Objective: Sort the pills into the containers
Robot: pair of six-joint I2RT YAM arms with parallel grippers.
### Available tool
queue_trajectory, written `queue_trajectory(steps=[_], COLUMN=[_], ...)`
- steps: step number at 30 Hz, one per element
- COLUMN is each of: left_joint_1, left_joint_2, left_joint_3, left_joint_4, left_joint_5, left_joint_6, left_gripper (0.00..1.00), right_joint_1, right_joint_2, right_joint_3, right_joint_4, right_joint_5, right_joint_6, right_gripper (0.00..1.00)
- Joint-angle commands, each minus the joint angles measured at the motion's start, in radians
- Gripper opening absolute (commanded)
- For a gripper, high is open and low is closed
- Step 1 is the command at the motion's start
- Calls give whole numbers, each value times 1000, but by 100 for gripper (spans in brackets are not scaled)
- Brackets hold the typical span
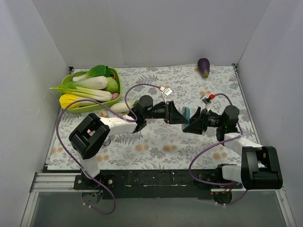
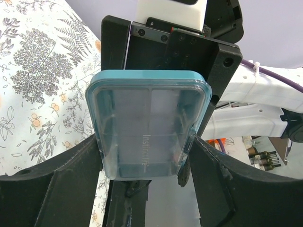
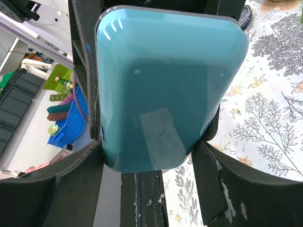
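Above the desk (image 1: 156, 142), just toward 3 o'clock from its centre: teal pill box (image 3: 170, 90) held in the air between the two arms. Clear lid (image 2: 142, 109) faces the left wrist camera; the solid base faces the right one.

Left hand (image 1: 176, 113): fingers lie against both long sides of the box near its 6 o'clock end. Reads as a grip; firmness not readable.
Right hand (image 1: 195, 121): holding the same box across its width from the base side.

Pills: none visible in any view. The compartments under the lid look frosted, so I cannot tell the contents.

Risks, as judged:
- Both grips sit on smooth, rounded plastic near one end only. A pull or twist between the arms could pivot the box or let it slip out and drop.
- If the lid gives way suddenly under an opposed pull, the halves could jerk apart and scatter whatever is inside over the patterned desk, where small pieces would be hard to spot.
- One hand releasing before the other bears fully gives the same drop.
- Green basket (image 1: 119, 85) at 10 o'clock and aubergine (image 1: 203, 67) at 1 o'clock are well apart from the box; no collision worry.
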Motion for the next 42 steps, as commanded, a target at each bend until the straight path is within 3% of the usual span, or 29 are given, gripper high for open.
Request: queue_trajectory(steps=[1, 5, 12, 15, 19, 22, 32, 35, 38, 39, 42], left_joint_1=[27, 29, 29, 29, 27, 27, 26, 26, 26, 26, 27], left_joint_2=[-86, -81, -97, -107, -126, -140, -155, -149, -143, -143, -141], left_joint_3=[-37, -43, -39, -23, 0, 18, 30, 32, 32, 30, 26], left_joint_4=[94, 95, 47, -13, -120, -184, -226, -230, -231, -227, -220], left_joint_5=[69, 109, 65, 31, -50, -90, -94, -103, -114, -115, -117], left_joint_6=[-65, -82, -72, -63, -60, -54, -69, -89, -106, -108, -115], left_gripper=[45, 47, 66, 66, 51, 50, 60, 60, 57, 57, 54], right_joint_1=[-4, -3, -3, -3, -3, -1, -3, 8, 23, 31, 34], right_joint_2=[-9, -9, -20, -29, -48, -61, -51, -37, -23, -22, -19], right_joint_3=[9, 7, 21, 21, 44, 47, 49, 50, 59, 64, 69], right_joint_4=[54, 52, -45, -75, -208, -248, -277, -284, -311, -325, -339], right_joint_5=[-10, -10, -1, 12, 45, 62, 76, 78, 78, 78, 79], right_joint_6=[-15, -18, -101, -130, -239, -276, -299, -310, -334, -345, -359], right_gripper=[25, 25, 25, 24, 23, 23, 25, 31, 44, 55, 73])
